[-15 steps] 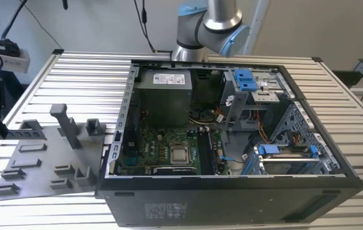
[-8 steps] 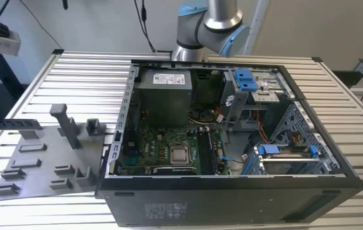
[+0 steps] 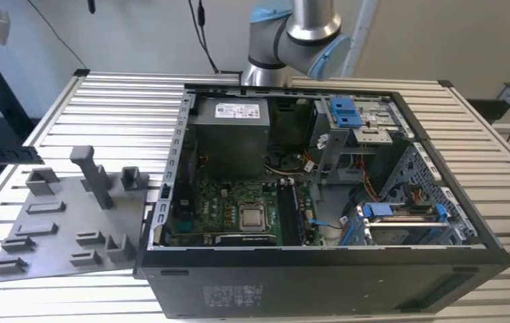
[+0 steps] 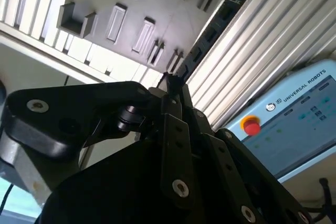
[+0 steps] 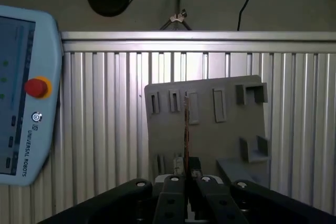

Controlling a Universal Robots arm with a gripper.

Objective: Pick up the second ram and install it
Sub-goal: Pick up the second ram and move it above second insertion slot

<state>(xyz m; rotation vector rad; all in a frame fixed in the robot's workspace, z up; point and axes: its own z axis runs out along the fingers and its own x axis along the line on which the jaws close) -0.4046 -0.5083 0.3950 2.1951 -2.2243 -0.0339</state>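
The end effector (image 5: 187, 181) was clenched on the ram (image 5: 185, 129), gripping it at one end. In the first wrist view the stick ran edge-on straight out from the tips, and in the second wrist view it showed as a long dark strip reaching away from them. Beyond the ram lay the grey plate (image 5: 210, 135) of fixture blocks. The stick seemed to hang clear of the plate and not seated in any of its holders, though depth along that line of sight was hard to judge. By that reading the pick-up was done: the ram was out of its fixture and in the grip. The install was not yet done, since the wrist views looked out on the plate and the slatted surface (image 5: 105, 129), not on the case (image 3: 327, 282). In the exterior view the case sat open just beside the plate, toward the exterior view's right, with the arm (image 3: 300, 33) rising behind it. The board (image 3: 228, 208) was bare to the camera, and dark slots ran alongside the processor (image 3: 253, 217). Whether a stick already stood in those slots I could not tell. Counted: one ram in the grip, one end effector, one plate, one open case and one processor. There was also one pendant (image 5: 21, 93) with one red button (image 5: 38, 87), standing beside the surface. The plate showed four narrow slot frames in a row and two bracket-shaped blocks in the first wrist view. In the exterior view it carried roughly ten raised pieces, too crowded for a firm count.
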